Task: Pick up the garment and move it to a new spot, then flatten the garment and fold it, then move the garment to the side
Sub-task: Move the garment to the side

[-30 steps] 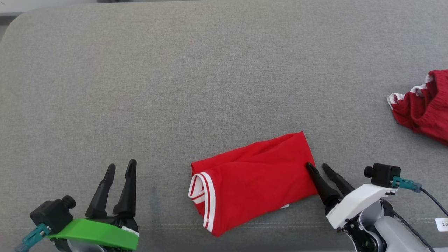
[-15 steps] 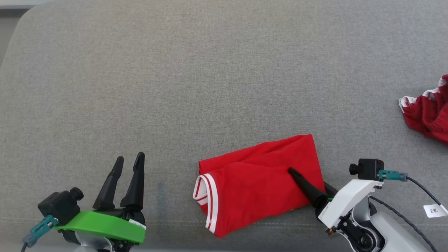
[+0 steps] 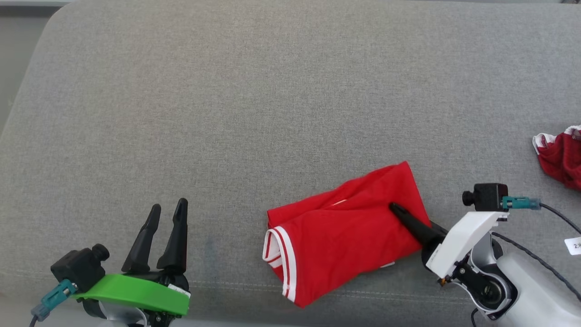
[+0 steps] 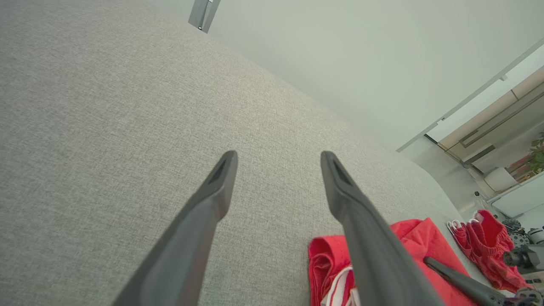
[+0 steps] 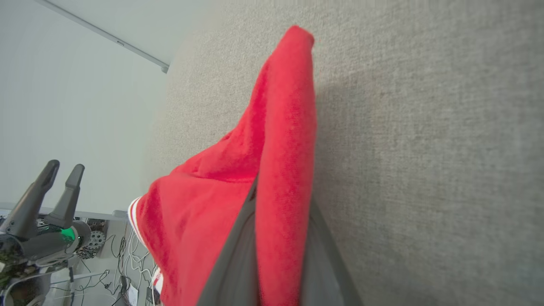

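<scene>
The garment (image 3: 345,231) is a folded red piece with white-striped trim, lying on the grey cushion near its front edge. My right gripper (image 3: 399,213) is shut on the garment's right edge, with one dark finger on top of the cloth and the other underneath. In the right wrist view the red fabric (image 5: 280,127) rises pinched between the two fingers of the right gripper (image 5: 282,199). My left gripper (image 3: 169,204) stands open at the lower left, well clear of the garment, with nothing between its fingers (image 4: 278,155). The garment (image 4: 412,233) lies beyond its right finger.
A second, darker red crumpled piece of clothing (image 3: 563,159) lies at the far right edge of the grey cushion (image 3: 272,91). The cushion's rounded corner is at the upper left. A cable and a tag hang by the right arm.
The right gripper slid onto the garment's right edge and went from open to shut on it. The head view shifted. The left gripper stayed open.
</scene>
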Available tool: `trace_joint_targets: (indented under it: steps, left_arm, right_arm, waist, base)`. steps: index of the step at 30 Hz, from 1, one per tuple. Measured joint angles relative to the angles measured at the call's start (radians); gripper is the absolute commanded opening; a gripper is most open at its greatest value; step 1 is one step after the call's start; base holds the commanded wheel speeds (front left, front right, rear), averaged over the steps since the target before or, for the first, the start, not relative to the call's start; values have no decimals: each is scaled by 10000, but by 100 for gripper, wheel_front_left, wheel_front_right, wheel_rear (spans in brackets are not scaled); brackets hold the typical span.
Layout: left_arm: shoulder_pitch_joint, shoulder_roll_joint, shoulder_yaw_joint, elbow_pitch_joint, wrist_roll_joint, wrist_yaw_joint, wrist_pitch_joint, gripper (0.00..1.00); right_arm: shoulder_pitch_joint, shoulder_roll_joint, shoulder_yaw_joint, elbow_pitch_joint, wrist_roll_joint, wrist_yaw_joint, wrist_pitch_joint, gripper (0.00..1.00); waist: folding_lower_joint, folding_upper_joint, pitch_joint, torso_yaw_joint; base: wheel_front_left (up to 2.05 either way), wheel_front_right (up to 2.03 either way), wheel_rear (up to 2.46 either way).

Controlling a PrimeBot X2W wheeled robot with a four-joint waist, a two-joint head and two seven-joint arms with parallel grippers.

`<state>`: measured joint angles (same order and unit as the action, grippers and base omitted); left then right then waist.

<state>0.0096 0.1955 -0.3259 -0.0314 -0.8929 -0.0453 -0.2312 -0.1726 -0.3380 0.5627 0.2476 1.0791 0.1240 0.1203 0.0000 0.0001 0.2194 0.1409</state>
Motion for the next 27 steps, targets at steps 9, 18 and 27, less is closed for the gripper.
trace_joint_targets:
  steps: [9, 18, 27]
  left_arm:
    - [1, -52, 42, 44, 0, -73, -6, 100]
    - [2, 94, 36, 17, 171, -73, -73, 100]
    - [-2, 353, 12, -351, 368, -59, 180, 100]
  right_arm:
    - [-1346, -694, -184, -403, 222, 0, 449, 0]
    - [-2053, -1223, -740, 194, 504, 0, 997, 0]
    - [-2863, -1766, -1402, 508, 761, -23, 1210, 0]
  waist:
    - [0, 0, -81, -187]
    - [0, 0, -77, -511]
    - [0, 0, 234, -826]
  base:
    - [0, 0, 0]
    - [0, 0, 0]
    - [0, 0, 0]
